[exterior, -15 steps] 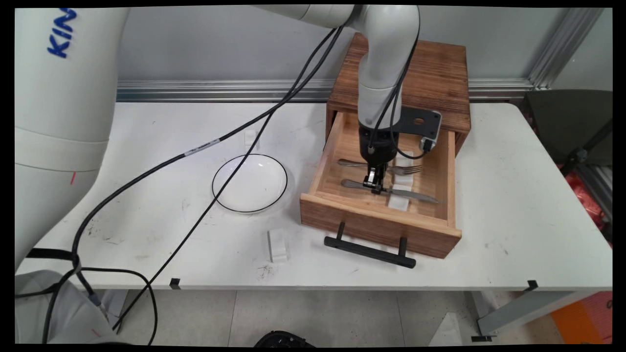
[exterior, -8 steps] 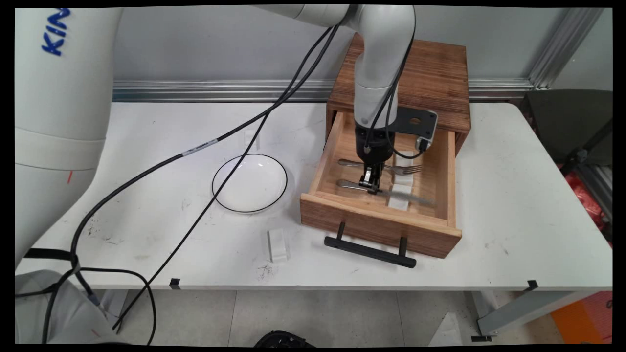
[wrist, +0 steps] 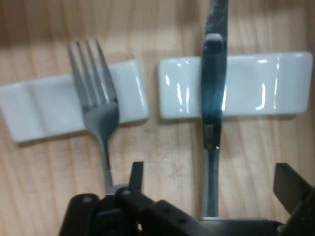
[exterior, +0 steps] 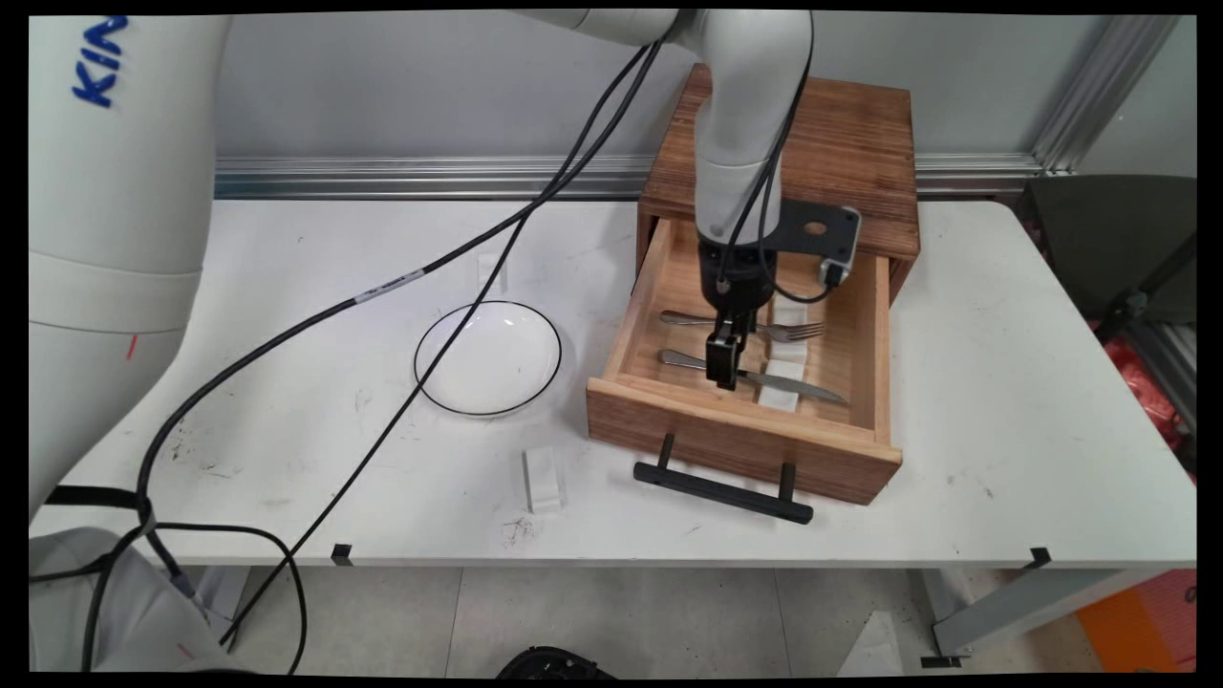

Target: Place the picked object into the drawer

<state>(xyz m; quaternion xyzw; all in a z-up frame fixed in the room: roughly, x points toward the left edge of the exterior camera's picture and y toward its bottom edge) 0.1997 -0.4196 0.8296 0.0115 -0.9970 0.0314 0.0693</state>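
Hanging vertical w/ gripper (wrist: 209,184) spread, straddling knife (wrist: 213,98) handle inside open drawer (exterior: 669,406), fork (wrist: 96,105) beside.

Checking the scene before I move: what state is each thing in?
gripper: open, straddling the knife handle
knife: lying across a white rest
fork: lying on the other rest
drawer: pulled open
plate: on the table, nothing on it
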